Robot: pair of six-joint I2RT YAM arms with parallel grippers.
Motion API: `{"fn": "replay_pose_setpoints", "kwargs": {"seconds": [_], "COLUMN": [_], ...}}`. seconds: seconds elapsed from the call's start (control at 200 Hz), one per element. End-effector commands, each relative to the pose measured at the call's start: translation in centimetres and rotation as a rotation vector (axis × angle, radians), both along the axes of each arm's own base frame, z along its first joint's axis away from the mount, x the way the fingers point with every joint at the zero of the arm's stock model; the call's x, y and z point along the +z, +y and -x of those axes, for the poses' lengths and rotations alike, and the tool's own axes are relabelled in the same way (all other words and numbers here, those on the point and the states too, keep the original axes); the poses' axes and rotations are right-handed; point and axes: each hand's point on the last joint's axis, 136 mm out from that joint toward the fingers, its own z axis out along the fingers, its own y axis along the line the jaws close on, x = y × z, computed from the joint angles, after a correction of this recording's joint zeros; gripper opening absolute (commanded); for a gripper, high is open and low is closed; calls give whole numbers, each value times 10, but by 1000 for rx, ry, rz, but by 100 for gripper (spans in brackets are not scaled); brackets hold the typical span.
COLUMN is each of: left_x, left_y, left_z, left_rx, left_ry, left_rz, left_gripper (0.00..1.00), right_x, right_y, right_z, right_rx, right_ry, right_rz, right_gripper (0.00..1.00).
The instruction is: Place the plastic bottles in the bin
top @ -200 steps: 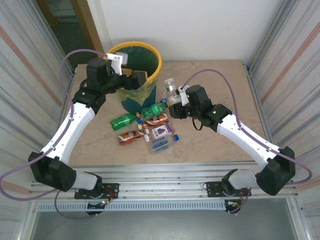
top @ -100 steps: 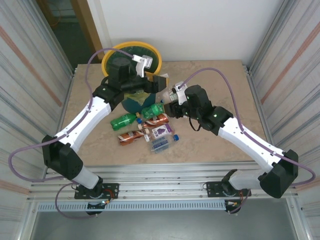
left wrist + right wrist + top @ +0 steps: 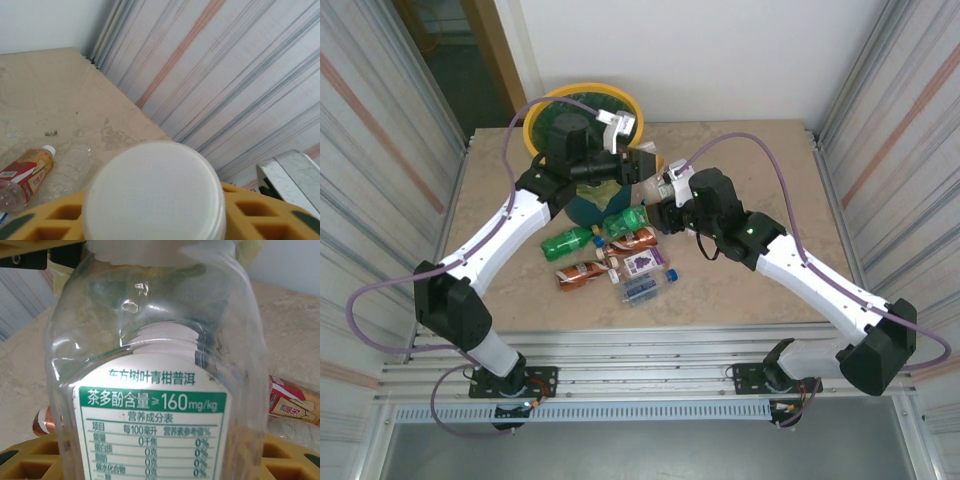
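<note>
**Position.** A clear bottle (image 3: pixel 150 330) is held clenched in the right gripper (image 3: pixel 669 197), raised off the table (image 3: pixel 760 170). It is just beside the bin (image 3: pixel 582 89), at the bin's four o'clock side.

**Governing relation.** In the top view the bottle's long axis is judged to run from four o'clock to ten o'clock. Its white cap (image 3: pixel 152 192) is turned toward the left gripper (image 3: pixel 647 167), which is found at ten o'clock from the right one, close to the rim. The cap is seen between the left gripper's yellow fingers (image 3: pixel 227 196). Whether they are clamped on it cannot be told. A hand-over is judged to be under way, and the left arm is the nearer to the bin.

**Remaining stock.** The other bottles (image 3: pixel 567 242) are laid flat at six to eight o'clock from the grippers.

**Writing.** On the held bottle's label (image 3: pixel 150 440) the following is read: "东方树叶青柑普洱", "茶多酚含量≥160mg/kg" on a green band, and "营养成分表". Below that is a table whose rows are marked 0%.
</note>
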Motion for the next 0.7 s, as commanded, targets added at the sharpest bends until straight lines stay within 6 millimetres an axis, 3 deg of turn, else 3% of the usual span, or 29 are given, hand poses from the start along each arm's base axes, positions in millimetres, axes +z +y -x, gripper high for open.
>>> {"fn": "replay_pose_setpoints", "kwargs": {"seconds": [0.0,0.18,0.386,0.501,0.631,0.696], "left_x": [14,15,18,24,34,43], "left_y": [-1,-2,2,9,19,25], "left_z": [-1,-1,-3,-5,-10,-13], "left_rx": [-11,-15,6,27,59,78], "left_ry": [-38,-42,-82,-115,-158,-185], "left_rz": [23,25,7,2,-6,-8], "left_gripper": [39,25,23,22,22,22], "right_x": [35,36,36,39,44,46], "right_y": [6,7,1,-3,-10,-14], "right_z": [-6,-8,-7,-6,-4,-4], "right_rx": [2,-4,-28,-43,-61,-78], "right_ry": [-100,-102,-105,-120,-142,-147], "right_rz": [-40,-39,-48,-62,-77,-80], "right_gripper": [37,43,78,91,100,98]}}
